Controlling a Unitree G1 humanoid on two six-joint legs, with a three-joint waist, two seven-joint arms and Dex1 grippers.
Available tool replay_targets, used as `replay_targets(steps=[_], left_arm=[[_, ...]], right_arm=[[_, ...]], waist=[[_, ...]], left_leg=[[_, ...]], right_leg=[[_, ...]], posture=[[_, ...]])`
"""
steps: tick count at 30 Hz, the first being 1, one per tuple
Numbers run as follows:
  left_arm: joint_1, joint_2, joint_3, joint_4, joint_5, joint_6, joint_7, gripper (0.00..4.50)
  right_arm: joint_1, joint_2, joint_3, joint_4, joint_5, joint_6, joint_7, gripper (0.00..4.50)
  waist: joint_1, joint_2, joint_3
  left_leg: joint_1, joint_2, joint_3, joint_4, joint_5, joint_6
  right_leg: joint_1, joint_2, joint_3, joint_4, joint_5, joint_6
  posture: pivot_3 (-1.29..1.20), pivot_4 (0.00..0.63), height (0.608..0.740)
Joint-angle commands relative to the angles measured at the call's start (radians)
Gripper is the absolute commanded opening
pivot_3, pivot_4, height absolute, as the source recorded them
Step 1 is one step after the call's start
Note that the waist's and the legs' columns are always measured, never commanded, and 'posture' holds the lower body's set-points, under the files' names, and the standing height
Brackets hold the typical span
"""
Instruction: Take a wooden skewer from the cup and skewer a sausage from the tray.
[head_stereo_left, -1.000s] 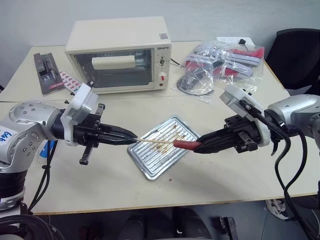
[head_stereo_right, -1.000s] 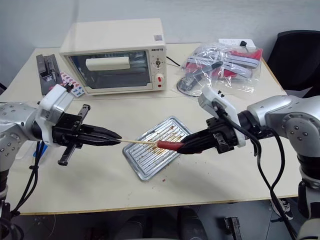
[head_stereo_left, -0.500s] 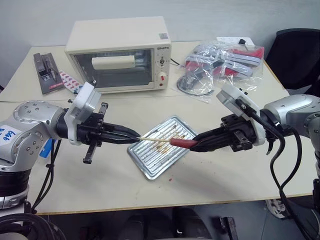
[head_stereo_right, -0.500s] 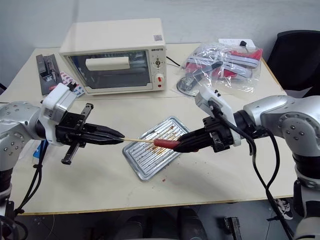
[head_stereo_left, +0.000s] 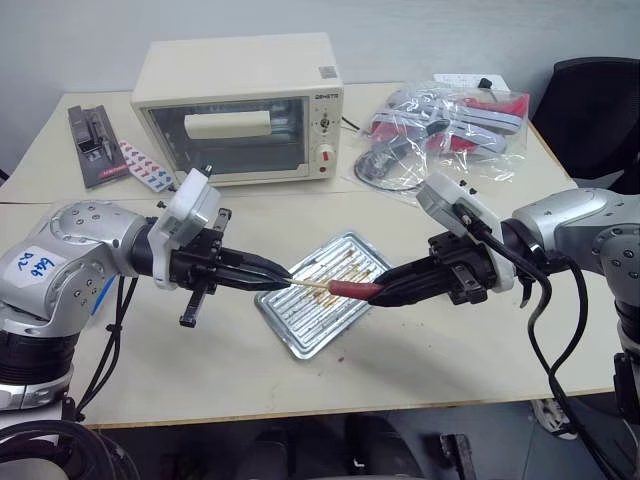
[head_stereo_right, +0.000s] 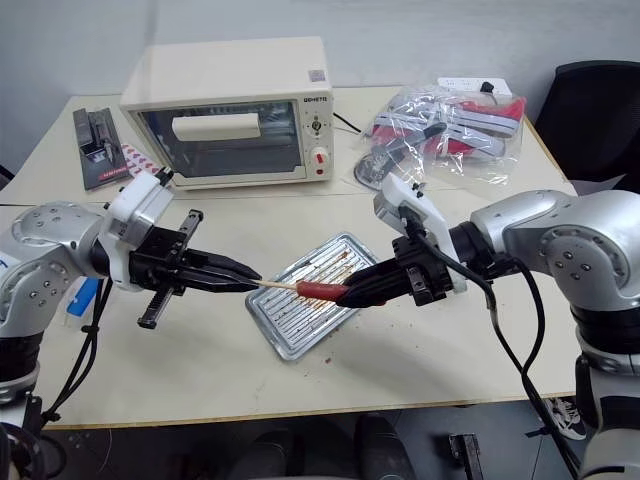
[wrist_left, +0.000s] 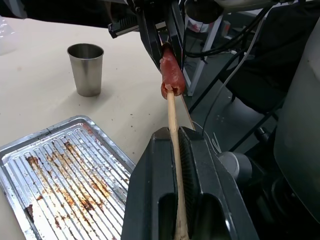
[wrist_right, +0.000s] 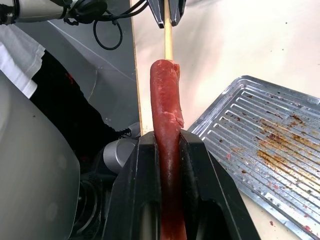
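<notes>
My left gripper is shut on the wooden skewer and holds it level, pointing right, above the tray. My right gripper is shut on the dark red sausage and points left toward it. The skewer's tip is in the near end of the sausage. In the right wrist view the sausage lies between the fingers, with the skewer beyond it. The steel cup stands upright on the table, beside the tray.
A cream toaster oven stands at the back of the table. Clear plastic bags lie at the back right and a dark box at the back left. A black chair is past the table's right edge.
The two grippers have drawn closer together over the tray. The bare stretch of skewer between the left gripper and the sausage has become shorter.
</notes>
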Motion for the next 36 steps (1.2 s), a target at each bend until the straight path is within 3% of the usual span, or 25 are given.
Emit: replay_targets(steps=[1,6,8,9,18,23,29,36], left_arm=[[-0.020,-0.012,-0.003,-0.003,0.005,-0.022,-0.006,0.00],[-0.022,-0.023,-0.004,0.009,0.017,-0.026,-0.005,0.00],[-0.021,-0.026,-0.003,0.014,0.021,-0.027,-0.002,0.00],[-0.015,-0.028,0.000,0.014,0.023,-0.029,0.002,0.00],[0.120,-0.025,0.120,-0.061,-0.022,-0.001,0.118,0.00],[0.246,-0.054,0.243,-0.157,-0.069,0.025,0.262,0.00],[0.488,-0.145,0.464,-0.313,-0.112,0.051,0.523,0.00],[0.725,-0.271,0.764,-0.375,-0.074,0.018,0.784,0.00]], right_arm=[[-0.023,0.013,0.009,-0.035,0.002,-0.005,0.000,0.23],[-0.027,0.014,0.012,-0.036,-0.008,-0.008,0.010,0.23],[-0.032,0.013,0.012,-0.033,-0.013,-0.011,0.019,0.88],[-0.034,0.011,0.011,-0.031,-0.015,-0.012,0.023,0.99],[-0.041,-0.012,0.011,-0.011,-0.138,-0.119,0.009,3.31],[-0.055,0.020,0.024,0.027,-0.268,-0.261,-0.026,3.31],[-0.060,0.071,0.024,0.049,-0.354,-0.395,-0.026,4.47],[-0.085,0.160,-0.024,0.082,-0.338,-0.450,-0.030,4.47]], waist=[[0.000,0.000,0.000],[0.000,0.000,0.000],[0.000,0.000,0.000],[0.000,0.000,0.000],[-0.001,0.000,0.000],[-0.001,0.000,0.000],[-0.002,0.000,0.000],[-0.001,-0.001,-0.001]], left_leg=[[0.000,0.000,0.000,0.000,0.000,0.000],[0.000,0.000,0.000,0.000,0.000,0.000],[0.000,0.000,0.000,0.000,0.000,0.000],[0.000,0.000,0.000,0.000,0.000,0.000],[0.000,0.000,0.000,0.000,0.000,0.000],[0.000,0.000,0.000,0.000,0.000,0.000],[0.000,0.000,0.000,-0.001,0.000,0.000],[0.000,0.000,0.000,0.000,0.000,0.000]], right_leg=[[0.000,0.000,0.000,0.000,0.000,0.000],[0.000,0.000,0.000,0.000,0.000,0.000],[0.000,0.000,0.000,0.000,0.000,0.000],[0.000,0.000,0.000,0.000,0.000,0.000],[0.000,0.000,0.000,0.000,0.000,0.000],[0.000,0.000,0.000,0.000,0.000,0.000],[0.000,0.000,0.001,0.000,0.000,0.000],[0.000,0.000,0.001,0.000,0.000,0.000]], posture=[[0.00,0.150,0.740],[0.00,0.150,0.740],[0.00,0.150,0.740],[0.00,0.150,0.740],[0.00,0.150,0.740],[0.00,0.150,0.740],[0.00,0.150,0.740],[0.00,0.150,0.740]])
